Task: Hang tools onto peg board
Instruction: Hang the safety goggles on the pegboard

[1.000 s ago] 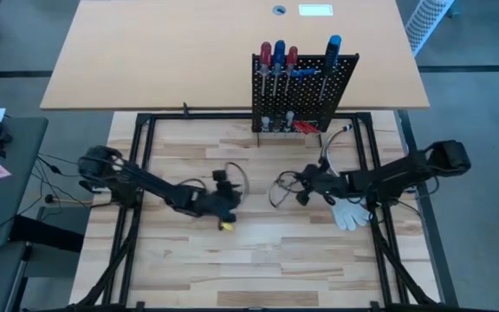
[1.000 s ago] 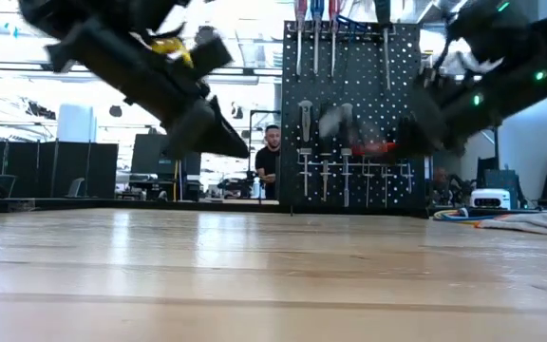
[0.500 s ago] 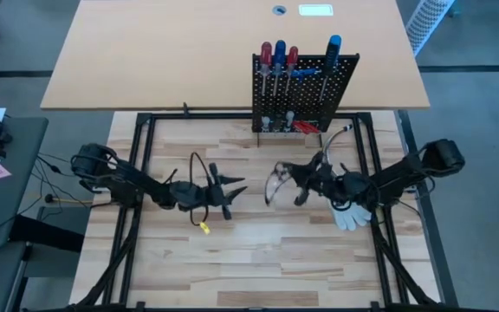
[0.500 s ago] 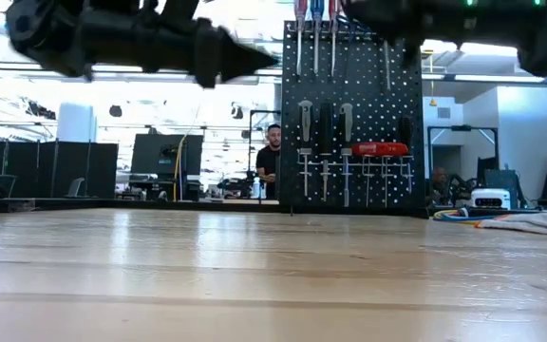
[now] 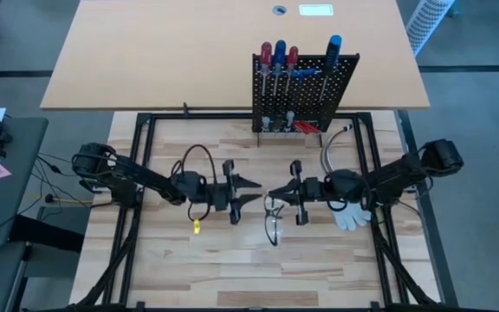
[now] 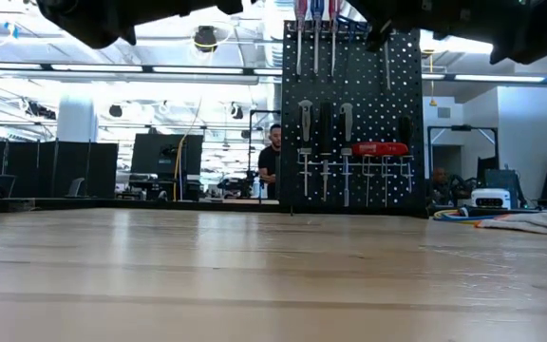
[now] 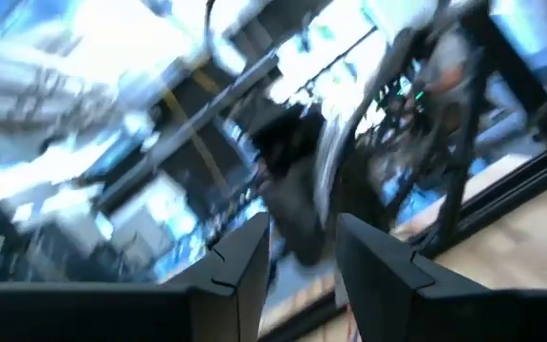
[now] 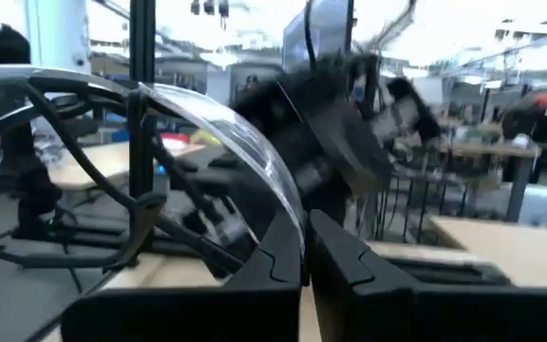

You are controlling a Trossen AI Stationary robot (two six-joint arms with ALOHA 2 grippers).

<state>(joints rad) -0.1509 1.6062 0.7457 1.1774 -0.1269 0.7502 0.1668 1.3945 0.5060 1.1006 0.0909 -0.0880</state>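
Observation:
The black peg board [image 5: 304, 91] stands upright at the table's far edge and also shows in the low view [image 6: 349, 114]. Red- and blue-handled screwdrivers [image 5: 280, 56] hang along its top, and red-handled pliers [image 6: 378, 148] hang lower down. My left gripper [image 5: 254, 191] is open and empty above mid-table, pointing toward the right edge; its fingers show apart in the left wrist view [image 7: 302, 271]. My right gripper [image 5: 273, 194] faces it tip to tip and is shut on a clear curved piece with a dark rim, like safety glasses [image 5: 271, 224]. My right gripper pinches the clear curved piece by its edge [image 8: 291, 233] between its two fingers. The fingers lie level and come from the table's right side. The piece is lifted clear of the table and reaches from the fingertips toward the near edge [image 5: 271, 230].
A white glove [image 5: 351, 214] lies on the table under the right arm and also shows in the low view [image 6: 539, 223]. A yellow tag [image 5: 196, 227] hangs on the left arm's cable. A large tan tabletop [image 5: 145, 52] lies behind the peg board. A person [image 6: 272, 161] stands in the room beyond.
Both arms have risen and swung level. My left gripper has turned from pointing down to pointing right and moved toward the right edge. My right gripper has moved toward the left edge with the clear piece, so that the two grippers now face tip to tip.

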